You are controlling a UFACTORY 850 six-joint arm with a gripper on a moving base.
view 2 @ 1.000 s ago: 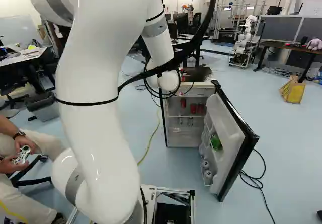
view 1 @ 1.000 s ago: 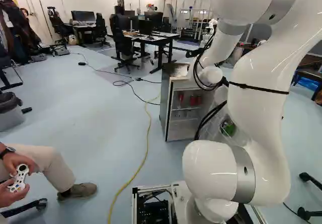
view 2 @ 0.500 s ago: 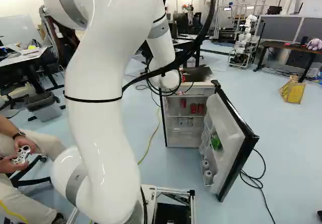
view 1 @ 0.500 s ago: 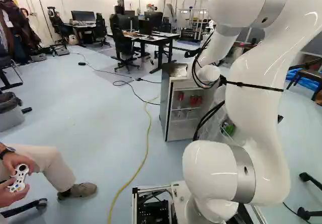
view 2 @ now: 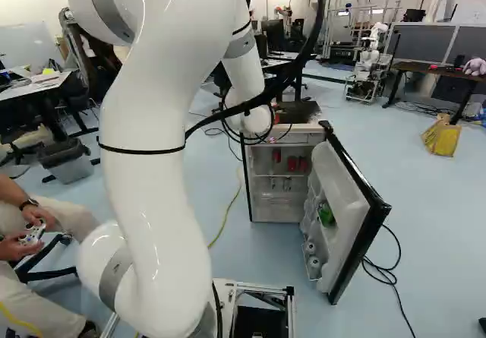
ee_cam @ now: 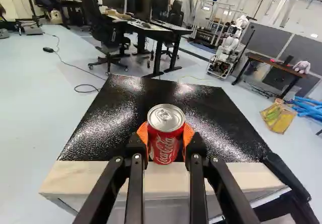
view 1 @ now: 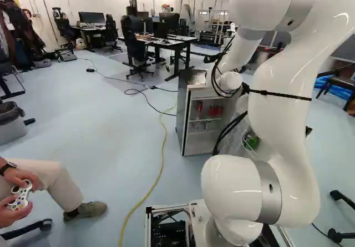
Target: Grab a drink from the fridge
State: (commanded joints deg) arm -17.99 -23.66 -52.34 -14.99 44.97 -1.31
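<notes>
In the wrist view my gripper [ee_cam: 166, 138] is shut on a red can [ee_cam: 165, 133], an orange pad against each side. The can is upright, over the front edge of the fridge's black top [ee_cam: 100, 126]. A bit of the red can [view 2: 277, 118] shows past my arm's wrist in the right base view; the wrist hides the gripper there. The fridge [view 2: 253, 178] stands with its door [view 2: 349, 216] swung out. More red cans [view 2: 298, 164] are on its upper shelf, and a green item [view 2: 326, 215] sits in the door rack.
A seated person holding a controller [view 1: 20, 196] is at the left of the left base view. A yellow cable [view 1: 163, 152] runs over the floor near the fridge. Behind stand desks [view 1: 176, 43] and chairs. Another robot [view 2: 370, 61] stands farther back, near a yellow bag [view 2: 441, 135].
My arm's upper links have swung slightly, rightward in the right base view and leftward in the left one, mostly in the first half second. The base and the fridge have kept their places.
</notes>
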